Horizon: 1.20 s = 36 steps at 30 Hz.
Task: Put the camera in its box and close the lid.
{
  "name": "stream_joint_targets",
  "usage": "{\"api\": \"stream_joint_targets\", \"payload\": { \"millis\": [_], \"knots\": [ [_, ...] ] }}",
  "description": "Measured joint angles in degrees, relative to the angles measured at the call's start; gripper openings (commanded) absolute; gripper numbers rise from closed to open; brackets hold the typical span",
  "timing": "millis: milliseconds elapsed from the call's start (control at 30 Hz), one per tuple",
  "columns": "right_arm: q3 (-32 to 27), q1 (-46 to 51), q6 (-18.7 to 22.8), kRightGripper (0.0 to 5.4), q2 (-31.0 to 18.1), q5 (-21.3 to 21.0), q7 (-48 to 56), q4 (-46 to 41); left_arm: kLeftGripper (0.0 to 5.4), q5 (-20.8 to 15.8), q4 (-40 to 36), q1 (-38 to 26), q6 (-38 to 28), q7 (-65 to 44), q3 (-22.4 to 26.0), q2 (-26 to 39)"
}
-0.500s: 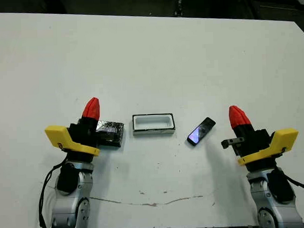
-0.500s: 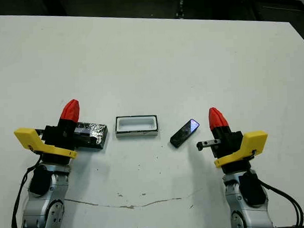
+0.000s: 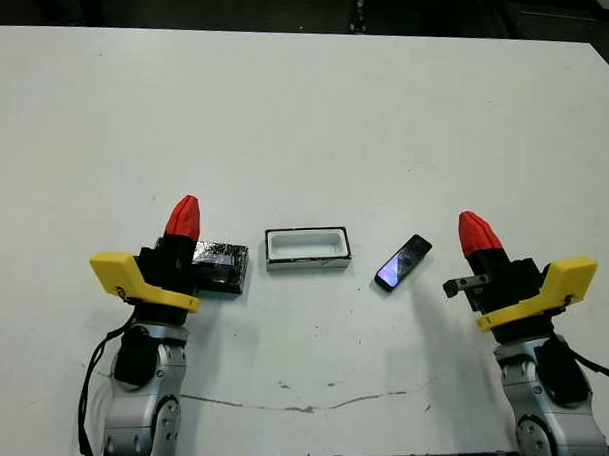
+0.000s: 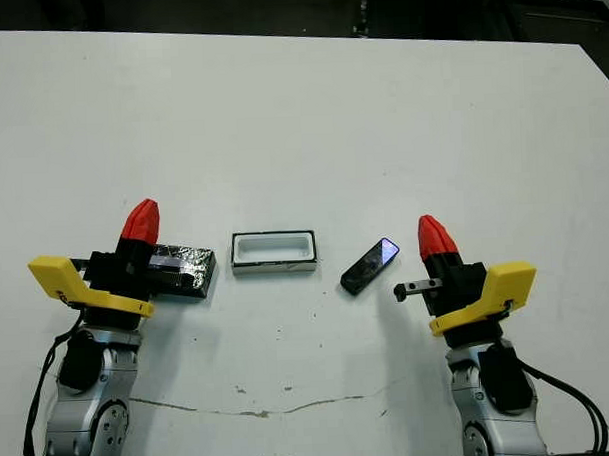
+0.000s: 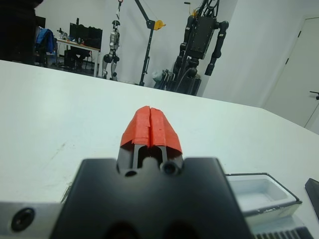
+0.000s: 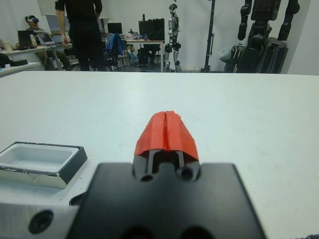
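The open box (image 3: 306,249), white inside with a dark speckled outside, sits on the table near the front middle. The slim camera (image 3: 403,262) with its bluish-purple face lies slanted just right of the box. The black speckled lid (image 3: 222,265) lies left of the box, partly hidden behind my left arm. My left gripper (image 3: 182,218) is shut and empty, its red tips together beside the lid. My right gripper (image 3: 473,233) is shut and empty, a short way right of the camera. The box (image 5: 261,194) shows beside my left fingertips (image 5: 151,126) in the left wrist view.
The white table (image 3: 301,118) stretches far beyond the objects. Brownish marks (image 3: 321,403) run along its front edge. Beyond the table, the right wrist view shows a standing person (image 6: 82,30), a seated person (image 6: 34,30), desks and robot stands.
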Motion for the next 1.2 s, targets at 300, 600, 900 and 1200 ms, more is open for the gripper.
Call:
{"api": "stream_joint_targets", "payload": {
  "millis": [300, 600, 900, 1200],
  "knots": [
    [-5.21, -4.53, 1.24, 0.92, -12.94, 6.23, 13.36, -1.50, 1.57, 1.91, -3.13, 0.51, -0.18, -0.75, -0.22, 2.84],
    [-6.67, -21.31, 5.52, 2.30, -36.67, 4.01, 31.35, 3.01, 2.90, 2.90, -4.60, 0.73, -0.47, -1.13, -0.41, 4.53],
    [9.03, -40.84, 1.74, 3.68, -45.52, -9.08, 49.04, 12.12, 4.18, 2.84, -4.75, 0.78, 0.06, -0.80, -0.66, 4.37],
    [23.91, -53.52, 4.17, 5.00, -46.41, -22.15, 62.35, 17.16, 5.39, 2.86, -4.69, 0.54, 0.02, -0.54, -0.65, 4.33]
  ]
}}
